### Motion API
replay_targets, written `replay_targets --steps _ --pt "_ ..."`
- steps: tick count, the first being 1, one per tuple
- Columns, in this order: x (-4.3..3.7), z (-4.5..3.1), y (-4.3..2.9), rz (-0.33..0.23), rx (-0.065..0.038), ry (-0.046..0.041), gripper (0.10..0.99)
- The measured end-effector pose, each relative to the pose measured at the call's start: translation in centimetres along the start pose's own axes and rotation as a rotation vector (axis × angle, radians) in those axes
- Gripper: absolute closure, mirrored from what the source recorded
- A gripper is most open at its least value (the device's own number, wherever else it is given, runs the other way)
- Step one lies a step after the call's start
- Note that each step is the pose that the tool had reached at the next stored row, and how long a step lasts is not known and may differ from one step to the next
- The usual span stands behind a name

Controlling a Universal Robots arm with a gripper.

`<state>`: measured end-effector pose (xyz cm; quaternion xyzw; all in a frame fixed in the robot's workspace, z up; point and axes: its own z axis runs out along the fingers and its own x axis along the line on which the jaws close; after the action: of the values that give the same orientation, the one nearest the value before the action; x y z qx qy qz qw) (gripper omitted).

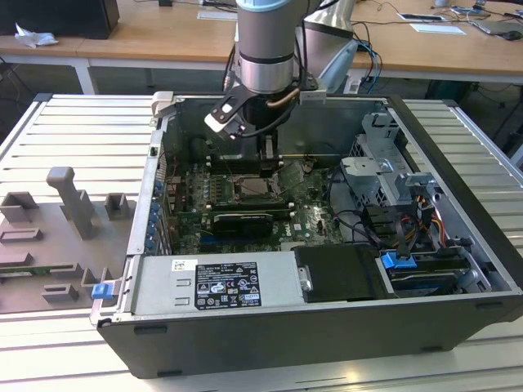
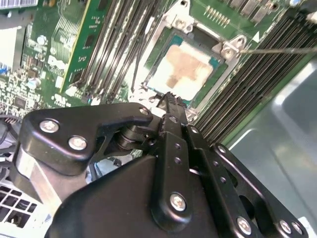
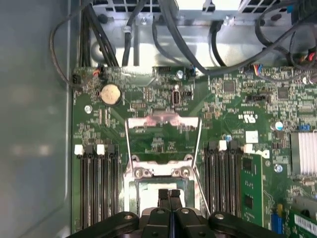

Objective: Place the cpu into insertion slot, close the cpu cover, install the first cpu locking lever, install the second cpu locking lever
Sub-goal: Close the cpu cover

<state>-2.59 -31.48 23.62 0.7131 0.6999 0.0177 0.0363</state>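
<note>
Open computer case on slatted tabletop, green motherboard inside. Tool hangs just above the socket, fingers pressed together, narrow, holding nothing. Cpu cover stands swung open off the socket; cpu lies flat in the socket below the fingertips.

In the exterior view the socket sits inside the case, with the drive cage at its 3 o'clock and the power supply at 6. The cpu lies in the socket.
</note>
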Motion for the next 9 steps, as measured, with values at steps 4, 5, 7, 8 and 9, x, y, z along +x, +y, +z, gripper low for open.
replay_targets --steps 4,5,7,8,9 --pt "-0.01 -0.57 0.06 0.0 0.0 -0.0001 0.98" --pt "-0.01 -0.72 0.07 0.0 0.0 -0.0002 0.98" --pt "-0.01 -0.71 0.17 0.0 0.0 0.0002 0.98" --pt "-0.01 -0.72 0.25 0.0 0.0 0.0 0.98" --pt "0.0 -0.7 0.39 0.0 0.0 -0.0001 0.98"
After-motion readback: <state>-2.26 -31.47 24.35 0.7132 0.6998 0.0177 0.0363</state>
